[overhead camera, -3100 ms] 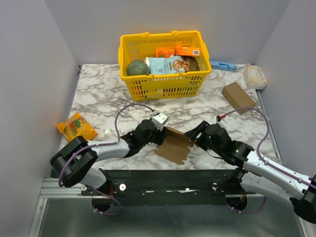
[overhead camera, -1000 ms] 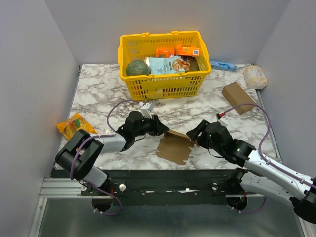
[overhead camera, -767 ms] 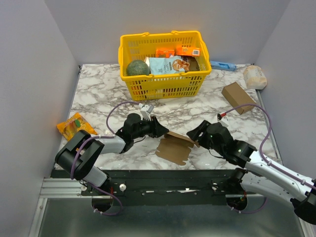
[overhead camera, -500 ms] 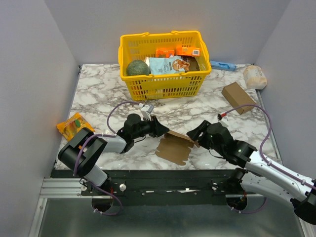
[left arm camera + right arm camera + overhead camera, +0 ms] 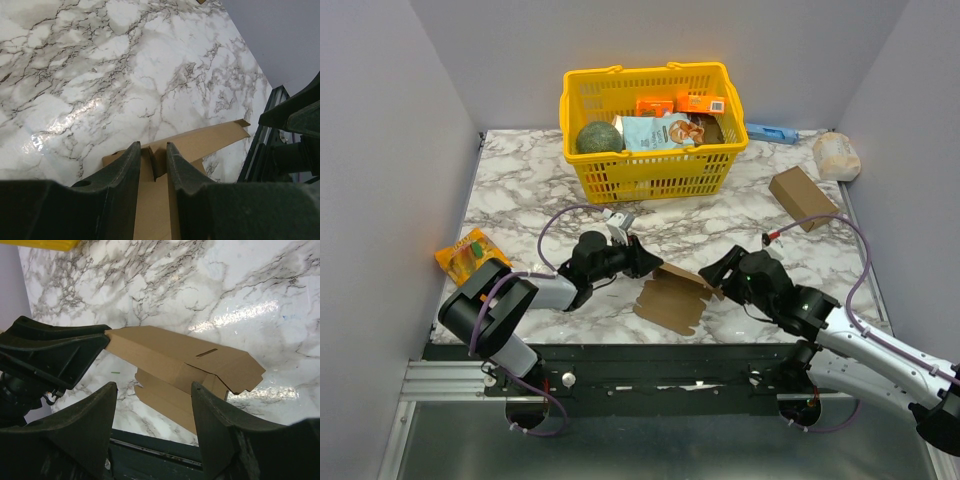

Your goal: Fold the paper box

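Observation:
The paper box [image 5: 670,298] is a thin brown cardboard piece lying near the table's front edge, its far flap raised off the marble. My left gripper [image 5: 645,265] reaches in from the left at the flap's left end. In the left wrist view an upright edge of the paper box [image 5: 200,145] stands between my left gripper's [image 5: 152,145] narrow jaws, with a slit of room on each side. My right gripper [image 5: 715,278] hovers at the flap's right end. It is open wide in the right wrist view [image 5: 153,386], with the paper box [image 5: 180,357] just ahead of it.
A yellow basket [image 5: 645,75] with groceries stands at the back. A blocky brown carton [image 5: 803,197] and a white roll [image 5: 837,155] lie at the right, a blue item [image 5: 772,132] behind them. An orange snack packet [image 5: 475,258] lies at the left edge.
My left gripper's jaws have narrowed around the flap's edge and edged a little to the right. The right arm has barely moved, and the box lies about as it did.

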Robot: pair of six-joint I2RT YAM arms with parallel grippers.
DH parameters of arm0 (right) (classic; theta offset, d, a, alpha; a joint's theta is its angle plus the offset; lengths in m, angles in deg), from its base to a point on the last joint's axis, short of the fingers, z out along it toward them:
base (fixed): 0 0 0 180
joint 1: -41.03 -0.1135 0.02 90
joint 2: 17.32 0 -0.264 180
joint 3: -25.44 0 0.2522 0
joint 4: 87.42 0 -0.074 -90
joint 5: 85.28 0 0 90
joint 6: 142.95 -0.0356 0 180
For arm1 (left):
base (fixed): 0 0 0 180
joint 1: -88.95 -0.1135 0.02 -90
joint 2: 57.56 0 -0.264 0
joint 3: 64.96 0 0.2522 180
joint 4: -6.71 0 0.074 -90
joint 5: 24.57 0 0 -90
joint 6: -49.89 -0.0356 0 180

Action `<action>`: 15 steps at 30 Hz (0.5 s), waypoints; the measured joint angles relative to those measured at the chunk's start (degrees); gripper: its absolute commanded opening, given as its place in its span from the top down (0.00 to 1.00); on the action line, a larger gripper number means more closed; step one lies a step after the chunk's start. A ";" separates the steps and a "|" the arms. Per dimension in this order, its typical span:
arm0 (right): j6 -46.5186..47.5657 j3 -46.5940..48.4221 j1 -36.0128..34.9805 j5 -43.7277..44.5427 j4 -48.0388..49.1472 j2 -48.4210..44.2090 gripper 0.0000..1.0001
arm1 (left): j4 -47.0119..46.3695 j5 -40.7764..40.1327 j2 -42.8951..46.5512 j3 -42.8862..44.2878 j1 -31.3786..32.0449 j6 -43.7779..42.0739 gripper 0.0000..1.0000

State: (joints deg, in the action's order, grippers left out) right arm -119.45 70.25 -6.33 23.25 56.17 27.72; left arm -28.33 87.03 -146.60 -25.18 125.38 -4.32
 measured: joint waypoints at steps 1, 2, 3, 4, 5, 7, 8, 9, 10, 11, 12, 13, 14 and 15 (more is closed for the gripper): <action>-0.22 -0.17 0.00 -0.02 0.02 0.00 0.31 | 0.02 -0.20 0.00 0.00 0.11 -0.15 0.69; -0.55 -0.39 0.00 -0.02 0.04 0.00 0.31 | 0.02 -0.42 0.00 -0.02 0.20 -0.35 0.70; -0.85 -0.66 0.00 -0.02 0.11 0.00 0.31 | 0.09 -0.66 0.02 -0.02 0.37 -0.57 0.71; -1.07 -0.96 0.00 -0.04 0.24 0.00 0.32 | 0.20 -0.92 0.09 -0.04 0.44 -0.74 0.72; -1.38 -1.27 0.00 -0.11 0.31 0.02 0.32 | 0.22 -1.09 0.13 -0.11 0.46 -0.87 0.73; -1.95 -1.77 0.00 -0.46 0.33 0.20 0.32 | 0.20 -1.49 0.24 -0.31 0.46 -1.05 0.74; -2.23 -1.88 0.00 -0.70 0.33 0.42 0.32 | 0.20 -1.57 0.28 -0.33 0.46 -1.11 0.73; -2.54 -1.92 0.00 -1.03 0.42 0.70 0.32 | 0.20 -1.64 0.31 -0.35 0.46 -1.27 0.74; -2.69 -1.97 0.00 -1.33 0.59 0.96 0.32 | 0.20 -1.66 0.31 -0.35 0.46 -1.31 0.74; -2.97 -1.99 0.00 -1.60 0.74 1.20 0.32 | 0.17 -1.68 0.33 -0.37 0.46 -1.33 0.74; -3.26 -2.03 0.00 -1.86 0.94 1.40 0.32 | 0.15 -1.68 0.33 -0.39 0.48 -1.38 0.74; -3.56 -2.16 0.00 -2.08 1.27 1.51 0.32 | 0.13 -1.70 0.33 -0.39 0.48 -1.49 0.74; -3.82 -2.29 0.00 -2.34 1.57 1.53 0.33 | 0.13 -1.73 0.37 -0.44 0.57 -1.55 0.74; -4.09 -2.43 0.00 -2.69 1.88 1.53 0.33 | 0.13 -1.75 0.44 -0.46 0.61 -1.60 0.74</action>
State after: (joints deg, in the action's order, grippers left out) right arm -123.53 67.82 -6.33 20.56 58.05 29.25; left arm -28.20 85.28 -146.16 -25.64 125.99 -5.91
